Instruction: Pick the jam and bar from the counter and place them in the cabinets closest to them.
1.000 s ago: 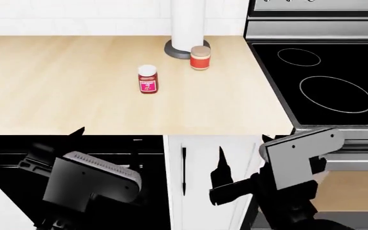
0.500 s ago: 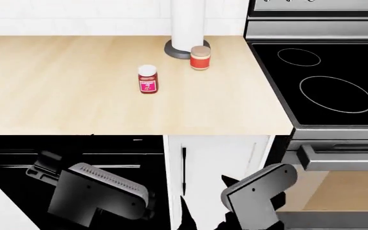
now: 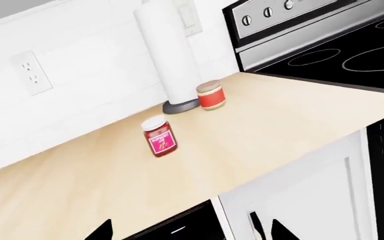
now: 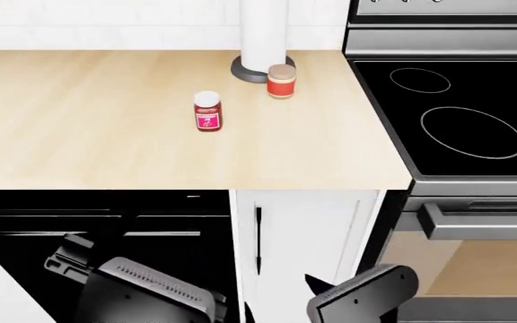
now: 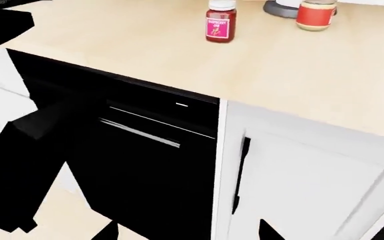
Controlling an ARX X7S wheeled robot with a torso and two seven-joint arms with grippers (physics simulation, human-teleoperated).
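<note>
Beige wood-grain bench (image 4: 88, 134), bare at the left. Near its middle, upright and untouched: jam (image 4: 207, 112), white lid, pink label, free for a grasp. Just right, toward the wall: paper-towel roll (image 4: 265, 33) on its stand, with tan-lidded jar (image 4: 282, 81) beside its base. Bar nowhere visible. Below the bench edge, both arms low, still sinking; state of either arm's fingers impossible to tell. White cabinet door (image 4: 303, 235) shut, likely the jam's nearest.

I get bright, even light on the counter (image 4: 106, 134), no glare, hardly any shadows (flat render look); all views stay sharp, and the fronts below go solid black.
</note>
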